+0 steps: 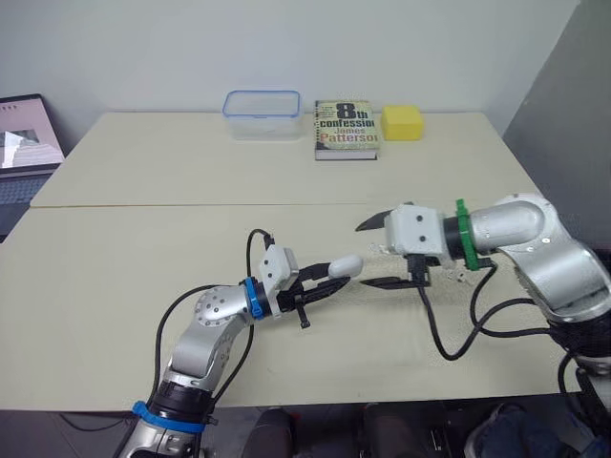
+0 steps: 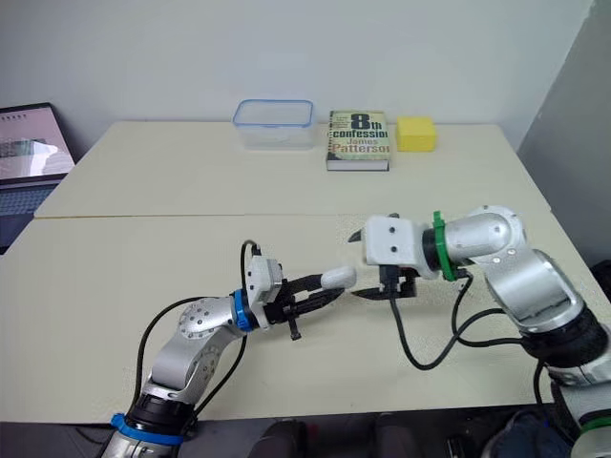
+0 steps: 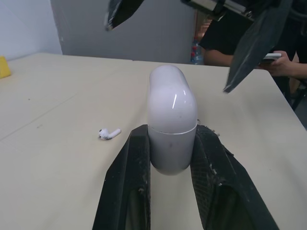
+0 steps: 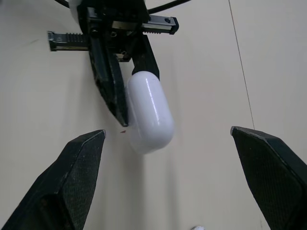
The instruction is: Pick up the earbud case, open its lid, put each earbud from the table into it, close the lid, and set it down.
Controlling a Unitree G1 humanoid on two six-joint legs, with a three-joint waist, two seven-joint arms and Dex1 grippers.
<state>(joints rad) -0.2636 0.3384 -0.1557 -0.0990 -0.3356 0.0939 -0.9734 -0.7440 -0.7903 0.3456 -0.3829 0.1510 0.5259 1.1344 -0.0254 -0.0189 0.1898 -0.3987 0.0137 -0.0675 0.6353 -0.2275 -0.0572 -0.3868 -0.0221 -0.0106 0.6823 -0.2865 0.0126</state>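
One glossy, rounded earbud case (image 3: 171, 120)

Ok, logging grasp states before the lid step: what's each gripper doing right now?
Left gripper: shut on the earbud case.
Right gripper: open, holding nothing.

The mouth of the wide-spread right gripper (image 1: 366, 256) is blocked by the earbud case (image 1: 344, 265), which is clamped in the left gripper (image 1: 327, 279); room is seen on either side of it. On the otherwise bare near table (image 1: 115, 286) one earbud (image 3: 109, 133) is found near the case and another farther right, by the right arm. The far edge is lined by a container (image 1: 261, 114), a book (image 1: 347, 129) and a yellow block (image 1: 403, 122), well apart from both grippers.
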